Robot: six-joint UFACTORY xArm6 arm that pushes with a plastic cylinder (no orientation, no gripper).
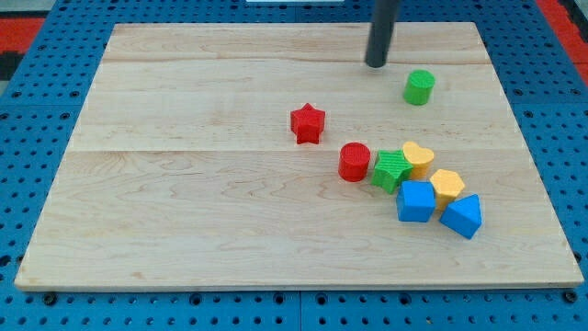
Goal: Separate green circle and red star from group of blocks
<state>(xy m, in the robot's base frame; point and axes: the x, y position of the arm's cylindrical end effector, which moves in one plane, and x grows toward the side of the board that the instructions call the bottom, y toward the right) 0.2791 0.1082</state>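
Observation:
The green circle (419,87) stands alone at the view's upper right of the wooden board (184,211). The red star (308,123) stands alone near the middle, up and left of the group. My tip (376,64) is down on the board just left of and slightly above the green circle, apart from it. The group lies at the view's lower right: a red circle (354,162), a green star (391,171), a yellow heart (419,158), a yellow hexagon (447,185), a blue cube (415,201) and a blue triangle (462,216).
The board lies on a blue perforated table (37,184). The board's right edge runs well clear of the blue triangle and the green circle.

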